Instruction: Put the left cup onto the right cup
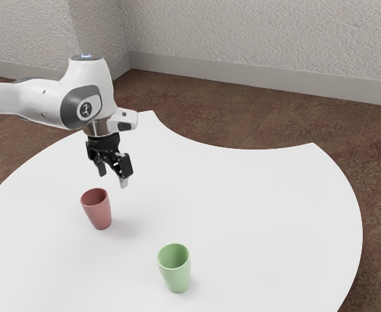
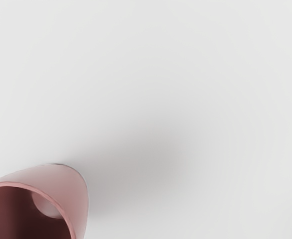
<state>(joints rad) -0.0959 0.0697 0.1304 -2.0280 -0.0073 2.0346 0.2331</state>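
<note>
A dusty-red cup [image 1: 96, 208] stands upright on the white table [image 1: 255, 208], toward the exterior view's left. A light green cup [image 1: 174, 267] stands upright nearer the front edge, to the red cup's right. My black gripper [image 1: 113, 179] hangs in the air just above and slightly behind the red cup, its fingers apart with nothing between them. In the wrist view the red cup [image 2: 41, 204] appears close under my hand, its rim and hollow inside visible, and my hand's shadow lies on the table beside it.
The table has a curved cut-out at its far side [image 1: 242, 144] and a rounded edge at the right. Brown carpet [image 1: 294, 110] and a pale wall lie beyond. Bare tabletop stretches to the right of both cups.
</note>
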